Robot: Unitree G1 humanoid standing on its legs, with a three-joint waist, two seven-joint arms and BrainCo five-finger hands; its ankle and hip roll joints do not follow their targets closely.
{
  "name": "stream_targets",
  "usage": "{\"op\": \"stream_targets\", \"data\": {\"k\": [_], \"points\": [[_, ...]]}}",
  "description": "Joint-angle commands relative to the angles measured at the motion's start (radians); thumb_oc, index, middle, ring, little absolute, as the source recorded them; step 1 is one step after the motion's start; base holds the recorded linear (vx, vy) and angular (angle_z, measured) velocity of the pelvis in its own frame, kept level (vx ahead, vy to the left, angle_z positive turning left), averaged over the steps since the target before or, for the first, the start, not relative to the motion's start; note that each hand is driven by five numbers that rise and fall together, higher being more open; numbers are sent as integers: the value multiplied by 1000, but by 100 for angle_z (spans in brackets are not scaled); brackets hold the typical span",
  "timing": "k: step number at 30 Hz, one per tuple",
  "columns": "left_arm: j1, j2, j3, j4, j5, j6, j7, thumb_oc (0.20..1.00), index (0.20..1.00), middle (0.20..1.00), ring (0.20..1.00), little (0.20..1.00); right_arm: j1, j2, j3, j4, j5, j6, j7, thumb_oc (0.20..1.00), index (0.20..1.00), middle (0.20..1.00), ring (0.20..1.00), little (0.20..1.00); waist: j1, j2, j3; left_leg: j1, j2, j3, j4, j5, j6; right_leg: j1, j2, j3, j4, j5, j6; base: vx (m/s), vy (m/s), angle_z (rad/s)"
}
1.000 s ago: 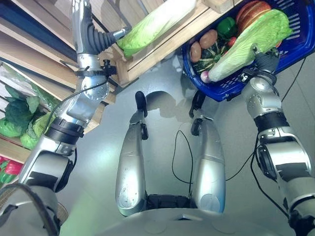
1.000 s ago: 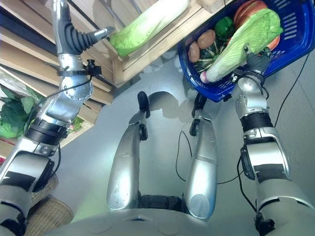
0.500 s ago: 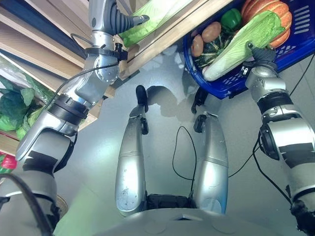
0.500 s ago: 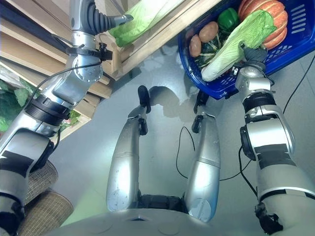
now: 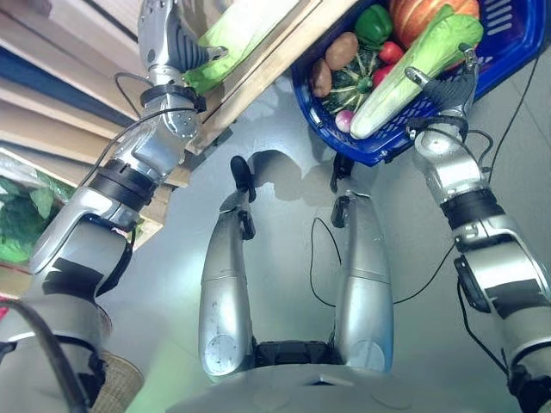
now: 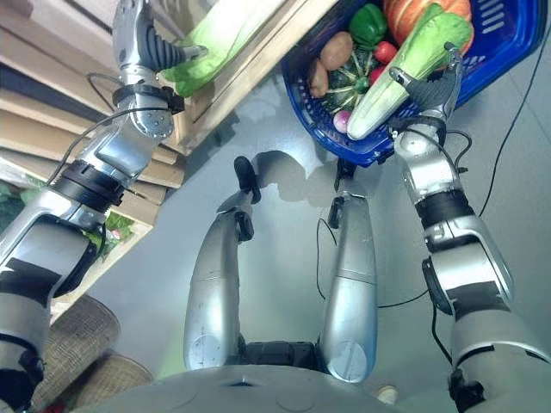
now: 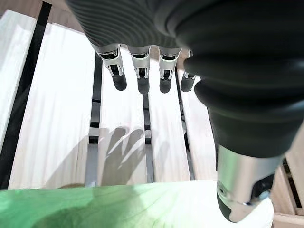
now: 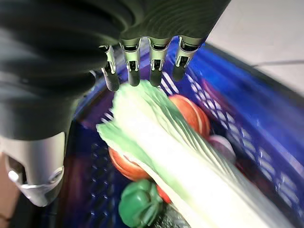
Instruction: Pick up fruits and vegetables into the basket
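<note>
Two cabbages show here: one long pale-green cabbage (image 6: pixel 405 73) lies slanted across the top of the blue basket (image 6: pixel 508 47), and a second cabbage (image 5: pixel 225 34) rests on the slatted wooden shelf (image 5: pixel 275 60) at the robot's left. In the basket, beside and under the cabbage, sit an orange pumpkin (image 5: pixel 422 13), a green pepper (image 5: pixel 372 21), a brown potato (image 5: pixel 341 50), a dark striped squash (image 5: pixel 349 82) and a small red vegetable (image 5: pixel 389 52). The right hand (image 6: pixel 430 86) is up at the basket's near side, just by the cabbage; in its wrist view the fingers (image 8: pixel 142 71) reach out straight above the leafy end, curled around nothing, with the thumb set apart. The left hand (image 5: pixel 176 39) is raised to the shelf, close beside the second cabbage. Its wrist view shows the fingers (image 7: pixel 140 78) extended and relaxed over the pale slats, holding nothing, with the green and white cabbage (image 7: pixel 118 206) lying below them near the thumb.
</note>
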Motion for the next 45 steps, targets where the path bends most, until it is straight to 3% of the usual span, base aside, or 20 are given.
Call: {"op": "stream_targets", "data": {"k": [1,8,17,18,27,39,45], "points": [[51,-22,114,42,4,25,34,1000,1000,1000,1000,1000,132,-62,-43,-176,-123,-78,25,1000,1000,1000,1000,1000,-70,36,-53,24,10,9,-7,-8,-9,73,68,-10,-6,-43,51,13,119,-11],[126,-25,181,117,-19,73,13,1000,1000,1000,1000,1000,295,-70,-77,-418,-169,-156,196,1000,1000,1000,1000,1000,-128,17,-53,84,15,47,-47,2,-26,109,75,12,-37,-34,52,14,111,-19],[157,-58,241,307,-204,69,-79,1000,1000,1000,1000,1000,369,-84,-85,-536,-110,-129,349,1000,1000,1000,1000,1000,-177,8,-53,114,19,83,-66,12,-35,122,81,35,-55,-33,43,24,81,-11],[162,-61,245,336,-232,73,-102,1000,1000,1000,1000,1000,376,-84,-78,-542,-98,-119,359,1000,1000,1000,1000,1000,-183,7,-53,138,20,78,-60,-15,-44,143,82,40,-45,-65,48,96,79,-7],[163,-80,278,502,-427,103,-236,1000,1000,1000,1000,1000,364,-79,-45,-551,-71,-62,382,1000,1000,1000,1000,1000,-199,-1,-53,145,25,90,-51,-18,-43,154,85,47,-46,-78,36,27,32,-8],[136,-63,275,632,-424,160,-296,1000,1000,1000,1000,1000,350,-81,-9,-550,-27,-25,389,1000,1000,1000,1000,1000,-208,-21,-53,117,36,99,-32,-24,-37,141,102,56,-46,-82,25,1,2,-1],[124,-58,245,640,-380,125,-347,1000,1000,1000,1000,1000,352,-84,4,-550,-8,-26,386,1000,1000,1000,1000,1000,-213,-25,-53,113,38,105,-30,-27,-33,138,108,63,-48,-80,23,0,7,-3]]}}
